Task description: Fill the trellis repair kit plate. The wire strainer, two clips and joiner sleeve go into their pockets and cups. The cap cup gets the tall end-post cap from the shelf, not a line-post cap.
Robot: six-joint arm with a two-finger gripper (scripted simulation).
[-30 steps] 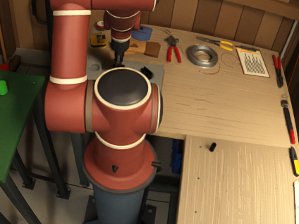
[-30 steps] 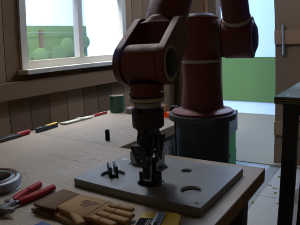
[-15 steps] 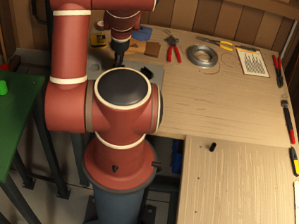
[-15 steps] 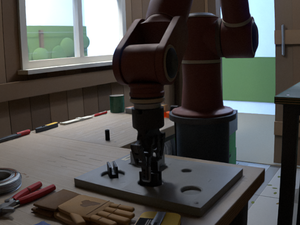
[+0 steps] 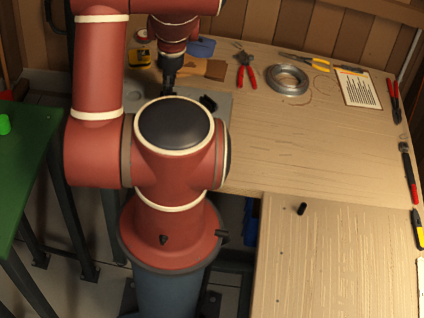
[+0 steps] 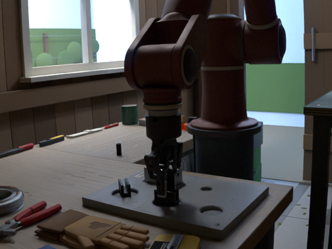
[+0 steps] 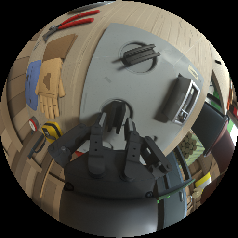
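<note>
At the left end of the bench lies the grey kit plate (image 6: 177, 199) (image 7: 135, 89) (image 5: 192, 97). One black clip (image 6: 124, 187) (image 7: 141, 54) stands in its round cup. The wire strainer (image 7: 180, 100) (image 6: 148, 174) sits in its rectangular pocket. A second black clip (image 7: 115, 115) (image 6: 166, 198) stands in the nearer cup. My gripper (image 7: 115, 121) (image 6: 166, 194) is low over that cup, open around the clip and holding nothing. A small black joiner sleeve (image 5: 301, 208) (image 6: 118, 149) stands on the lower bench. Two cups (image 6: 211, 210) of the plate are empty holes.
The arm's own base (image 5: 170, 200) stands close by the plate. Work gloves (image 6: 96, 230), a tape measure (image 6: 174, 242), red pliers (image 6: 24, 217) and a wire coil (image 5: 286, 78) lie around the plate. A green shelf (image 5: 20, 165) stands to the left.
</note>
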